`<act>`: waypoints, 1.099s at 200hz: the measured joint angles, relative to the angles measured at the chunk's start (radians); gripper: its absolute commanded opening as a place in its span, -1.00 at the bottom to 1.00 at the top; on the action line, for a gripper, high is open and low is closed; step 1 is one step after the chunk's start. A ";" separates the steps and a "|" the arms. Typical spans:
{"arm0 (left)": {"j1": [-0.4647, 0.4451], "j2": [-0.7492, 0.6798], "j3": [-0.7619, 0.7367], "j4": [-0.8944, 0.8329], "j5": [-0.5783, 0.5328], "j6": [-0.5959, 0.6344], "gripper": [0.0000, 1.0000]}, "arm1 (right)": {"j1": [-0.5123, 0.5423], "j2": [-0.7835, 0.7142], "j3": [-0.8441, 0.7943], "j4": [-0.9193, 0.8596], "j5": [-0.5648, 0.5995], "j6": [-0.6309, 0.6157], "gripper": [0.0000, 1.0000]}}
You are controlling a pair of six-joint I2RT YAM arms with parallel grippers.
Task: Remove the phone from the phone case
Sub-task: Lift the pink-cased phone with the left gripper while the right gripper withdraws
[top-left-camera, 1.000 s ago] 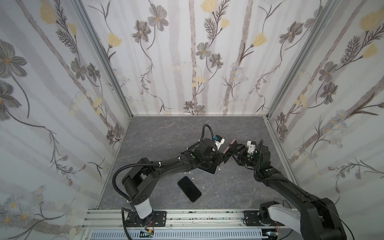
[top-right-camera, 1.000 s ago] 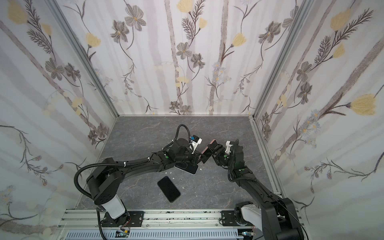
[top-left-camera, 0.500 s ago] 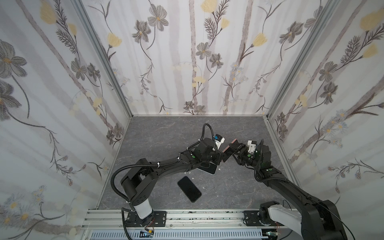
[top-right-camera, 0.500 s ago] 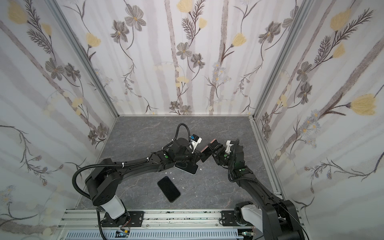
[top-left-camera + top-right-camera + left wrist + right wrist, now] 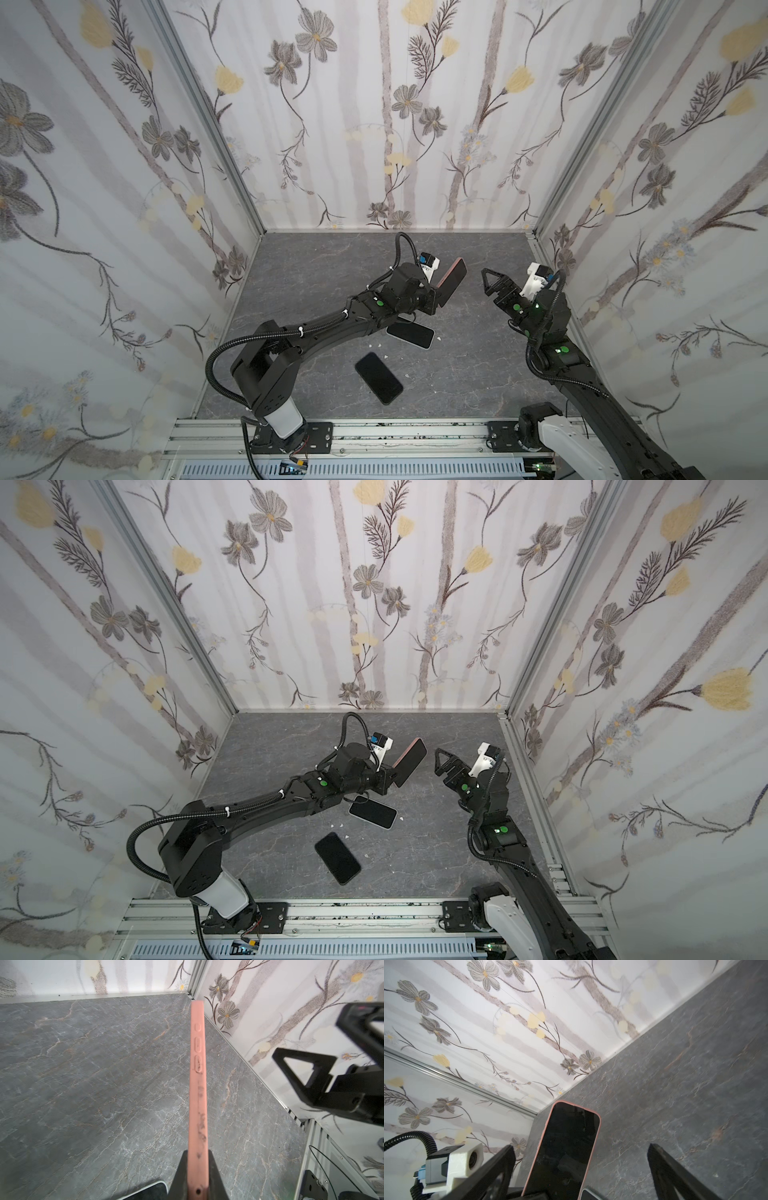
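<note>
The phone (image 5: 564,1147) sat in its pink phone case (image 5: 452,277), its dark screen framed by the pink rim in the right wrist view. I saw it held up off the table (image 5: 316,270), tilted, with its free end pointing up and toward the back wall (image 5: 415,124).

The left gripper (image 5: 435,297) was clamped on the lower end of the case, one finger (image 5: 180,1174) on each broad face. The left wrist view looked straight along the case's side edge, with its button bumps and dark smudges.

The right gripper (image 5: 492,286) hung to the right of the phone, touching nothing, its jaws spread wide. In the right wrist view the screen faced that gripper and showed between its two fingers (image 5: 497,1169). Both top views showed a clear gap between the fingertips and the case.

Beneath the left arm (image 5: 332,328) a second phone (image 5: 411,335) with a pale rim lay flat on the table, partly covered by the arm. Nearer the front rail (image 5: 374,432) a third phone (image 5: 378,383), all black, lay flat, well apart from both grippers. Small white flecks (image 5: 376,345) were scattered between those two.
</note>
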 measured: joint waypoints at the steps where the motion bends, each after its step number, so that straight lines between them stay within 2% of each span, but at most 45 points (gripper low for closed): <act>1: 0.000 0.000 0.000 0.000 0.000 0.003 -1.00 | 0.000 -0.001 0.001 0.000 0.001 -0.004 0.99; 43: 0.035 -0.027 -0.007 -0.029 0.027 0.005 -1.00 | -0.001 -0.014 0.122 -0.105 0.053 -0.234 0.99; 73: 0.069 -0.053 -0.001 -0.037 0.055 -0.042 -1.00 | -0.001 -0.039 0.131 -0.149 0.055 -0.325 0.99; 109: 0.132 -0.106 -0.006 -0.034 0.129 -0.042 -1.00 | -0.001 -0.043 0.168 -0.161 0.035 -0.403 0.99; 160: 0.277 -0.119 -0.036 -0.036 0.362 0.005 -1.00 | -0.001 0.017 0.264 -0.174 -0.130 -0.509 0.99; 220: 0.300 -0.199 -0.079 -0.039 0.503 0.100 -1.00 | -0.005 0.132 0.372 -0.195 -0.427 -0.574 0.99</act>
